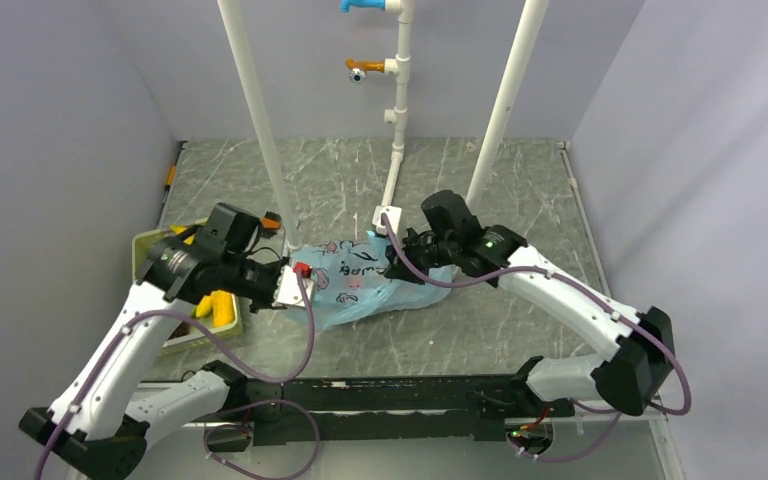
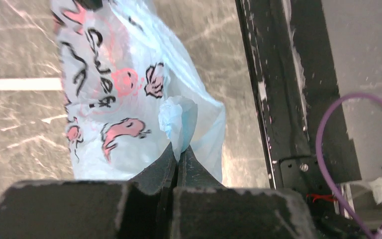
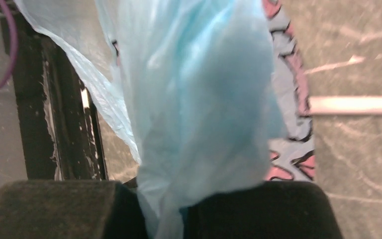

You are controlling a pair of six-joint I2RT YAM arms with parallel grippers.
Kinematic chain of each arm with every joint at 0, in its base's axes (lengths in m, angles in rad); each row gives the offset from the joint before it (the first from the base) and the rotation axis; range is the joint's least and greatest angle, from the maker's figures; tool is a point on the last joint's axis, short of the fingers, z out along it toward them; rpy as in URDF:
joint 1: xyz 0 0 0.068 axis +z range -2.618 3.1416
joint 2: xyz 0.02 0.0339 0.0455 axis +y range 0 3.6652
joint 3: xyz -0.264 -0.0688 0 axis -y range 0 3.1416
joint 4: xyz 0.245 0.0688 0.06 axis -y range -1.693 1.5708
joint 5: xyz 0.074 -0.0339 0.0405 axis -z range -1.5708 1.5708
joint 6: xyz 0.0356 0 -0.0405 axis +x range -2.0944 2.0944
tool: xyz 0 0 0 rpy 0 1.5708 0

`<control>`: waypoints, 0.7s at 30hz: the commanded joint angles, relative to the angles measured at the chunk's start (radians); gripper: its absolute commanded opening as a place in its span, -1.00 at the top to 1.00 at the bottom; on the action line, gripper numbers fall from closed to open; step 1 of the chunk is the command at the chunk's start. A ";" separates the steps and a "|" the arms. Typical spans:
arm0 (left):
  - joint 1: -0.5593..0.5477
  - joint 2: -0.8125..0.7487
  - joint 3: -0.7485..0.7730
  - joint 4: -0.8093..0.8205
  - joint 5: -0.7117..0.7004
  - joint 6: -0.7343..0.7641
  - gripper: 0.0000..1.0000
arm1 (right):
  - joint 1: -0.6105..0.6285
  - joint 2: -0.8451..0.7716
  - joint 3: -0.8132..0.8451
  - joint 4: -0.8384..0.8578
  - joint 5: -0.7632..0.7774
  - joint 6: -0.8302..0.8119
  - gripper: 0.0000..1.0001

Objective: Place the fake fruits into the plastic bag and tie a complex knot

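The light-blue plastic bag (image 1: 365, 280) with pink and black cartoon prints lies on the table between my two arms. My left gripper (image 1: 288, 285) is at its left end, shut on a bunched corner of the bag (image 2: 179, 119). My right gripper (image 1: 405, 250) is near its middle, shut on a thick fold of bag plastic (image 3: 199, 114). A small red piece (image 1: 302, 269) shows at the left gripper. Yellow bananas (image 1: 215, 305) lie in the green tray under my left arm. No knot shows.
A green tray (image 1: 148, 243) stands at the left, mostly under my left arm. White pipe posts (image 1: 260, 120), (image 1: 398, 110), (image 1: 505, 100) rise behind the bag. A black rail (image 1: 400, 395) runs along the near table edge.
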 commanded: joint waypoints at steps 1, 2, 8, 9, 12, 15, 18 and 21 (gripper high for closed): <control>-0.002 0.008 0.064 0.004 0.113 -0.100 1.00 | 0.004 -0.041 0.056 0.023 -0.081 -0.017 0.81; -0.002 0.025 0.082 -0.002 0.112 -0.100 1.00 | 0.004 -0.041 0.064 0.033 -0.090 -0.018 0.86; -0.002 0.149 0.282 -0.109 0.176 -0.145 0.78 | 0.005 0.014 0.174 0.050 -0.032 0.051 1.00; -0.001 0.159 0.306 -0.091 0.176 -0.194 0.50 | 0.004 0.009 0.167 0.063 -0.031 0.055 1.00; 0.005 0.136 0.318 0.153 0.176 -0.500 -0.28 | 0.005 -0.025 0.112 0.134 -0.022 0.075 1.00; 0.006 0.057 0.212 0.521 0.148 -0.843 -0.57 | 0.008 -0.050 0.083 0.187 -0.005 0.104 0.99; 0.007 0.056 0.163 0.689 0.094 -1.038 -0.65 | 0.009 -0.048 0.079 0.205 0.017 0.119 0.95; 0.007 0.103 0.164 0.767 0.069 -1.187 -0.65 | 0.015 -0.047 0.073 0.223 0.036 0.124 0.92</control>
